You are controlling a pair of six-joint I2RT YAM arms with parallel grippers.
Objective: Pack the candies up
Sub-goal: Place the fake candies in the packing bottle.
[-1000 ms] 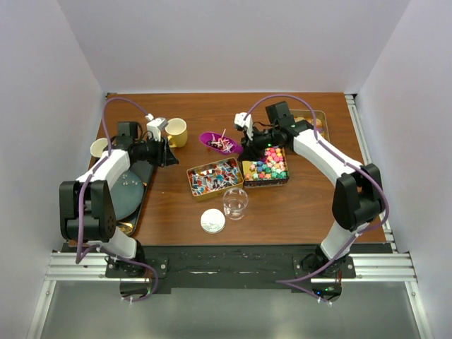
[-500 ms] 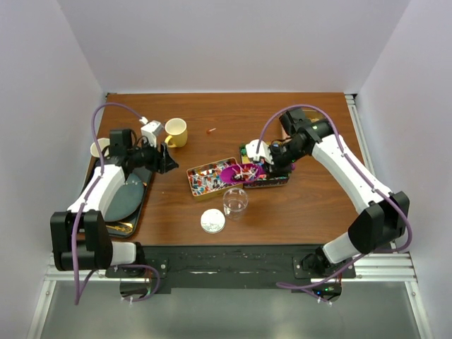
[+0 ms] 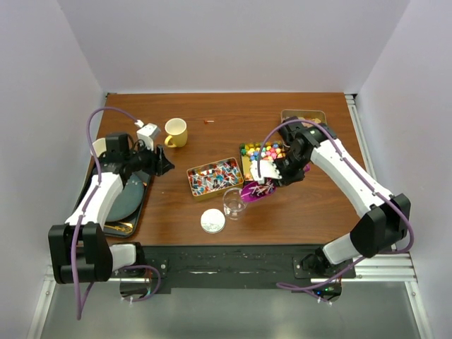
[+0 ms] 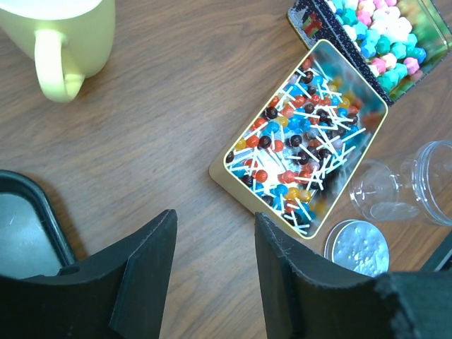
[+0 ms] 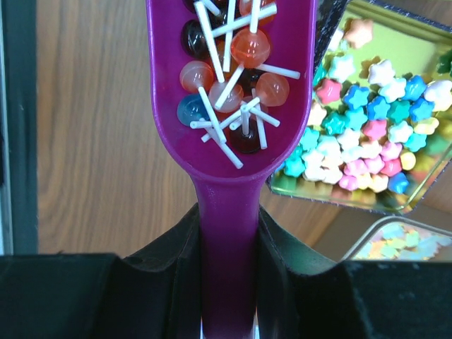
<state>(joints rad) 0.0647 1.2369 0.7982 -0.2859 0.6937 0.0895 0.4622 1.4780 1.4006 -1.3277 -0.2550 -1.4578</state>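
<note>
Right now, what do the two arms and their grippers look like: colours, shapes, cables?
The left arm and right arm have white shells and black joints; a purple cable loops along each. The left gripper and right gripper have thick black fingers.

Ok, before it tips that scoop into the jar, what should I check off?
1. Right fingers clamped on the purple scoop handle: ok.
2. Lollipops lying in the scoop's bowl: ok.
3. Jar open, lid on the table beside it: ok.
4. Scoop tip over the jar's mouth: cannot tell; the top view shows it about at the jar's rim.
5. Left fingers open, empty, away from the jar: ok.
</note>
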